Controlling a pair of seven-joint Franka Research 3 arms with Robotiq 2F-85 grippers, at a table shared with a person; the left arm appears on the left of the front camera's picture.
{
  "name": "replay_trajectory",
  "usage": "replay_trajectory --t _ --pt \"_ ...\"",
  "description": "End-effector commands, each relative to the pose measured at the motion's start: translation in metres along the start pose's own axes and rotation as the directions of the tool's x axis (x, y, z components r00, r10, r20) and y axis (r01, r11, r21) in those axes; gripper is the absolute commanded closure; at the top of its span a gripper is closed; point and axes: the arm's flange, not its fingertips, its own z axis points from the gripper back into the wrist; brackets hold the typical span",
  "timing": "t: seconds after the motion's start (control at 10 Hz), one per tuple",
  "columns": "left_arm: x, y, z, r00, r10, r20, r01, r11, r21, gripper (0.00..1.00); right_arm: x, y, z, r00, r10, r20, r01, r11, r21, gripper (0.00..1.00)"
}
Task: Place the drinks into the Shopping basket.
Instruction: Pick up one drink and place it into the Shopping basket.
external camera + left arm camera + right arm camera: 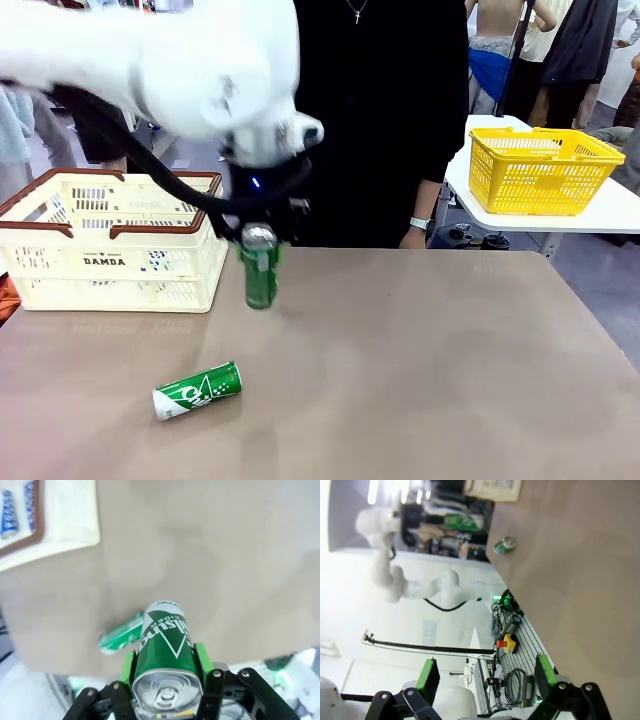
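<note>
My left gripper (260, 238) is shut on a green can (261, 275), gripping it near its silver top and holding it upright over the table, just right of the Shopping basket (60, 182). In the left wrist view the green pads (200, 656) clamp both sides of this can (165, 642). A second green can (197, 390) lies on its side nearer the front; it is also seen below the held one (119, 635) and far off (504, 546). Blue and white cans (7, 512) lie inside the basket (60, 530). My right gripper (485, 677) is open and holds nothing.
A person in black (380, 120) stands at the far edge, one hand (413, 238) at the table. A yellow mesh basket (540, 165) sits on a white side table at the right. The brown tabletop (450, 360) is bare on the right.
</note>
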Motion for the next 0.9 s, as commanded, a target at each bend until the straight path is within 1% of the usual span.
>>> replay_trajectory --t 0.0,0.1,0.2,0.3,0.4,0.6,0.7,0.8 --pt "-0.003 0.045 0.029 0.997 -0.052 -0.061 0.050 0.998 -0.035 1.00 0.000 0.004 -0.003 1.000 -0.022 0.004 0.022 1.000 -0.013 0.00" --pt "-0.013 0.068 0.034 0.998 -0.020 -0.059 0.018 1.000 -0.022 1.00 0.000 0.004 -0.003 1.000 -0.022 0.004 0.022 1.000 -0.013 0.00" --pt "-0.029 0.084 0.034 0.999 -0.008 -0.039 0.007 0.999 -0.044 1.00 0.000 0.004 -0.003 1.000 -0.022 0.004 0.022 1.000 -0.013 0.00" --pt "-0.058 0.089 0.023 0.983 0.175 -0.050 -0.177 0.984 -0.031 1.00 0.000 0.004 -0.003 1.000 -0.022 0.004 0.022 1.000 -0.013 0.00" --pt "-0.016 0.071 0.047 0.999 -0.013 -0.045 0.012 1.000 -0.020 1.00 0.000 0.004 -0.003 1.000 -0.022 0.004 0.022 1.000 -0.013 0.00" --pt "-0.016 0.071 0.047 0.999 -0.013 -0.045 0.012 1.000 -0.020 1.00 0.000 0.004 -0.003 1.000 -0.022 0.004 0.022 1.000 -0.013 0.00" --pt "-0.030 0.082 0.037 0.998 0.036 -0.058 -0.037 0.999 -0.010 1.00 0.000 0.004 -0.003 1.000 -0.022 0.004 0.022 1.000 -0.013 0.00" --pt "0.000 0.105 0.049 0.993 0.077 -0.094 -0.078 0.997 -0.013 1.00 0.000 0.004 -0.003 1.000 -0.022 0.004 0.022 1.000 -0.013 0.00"
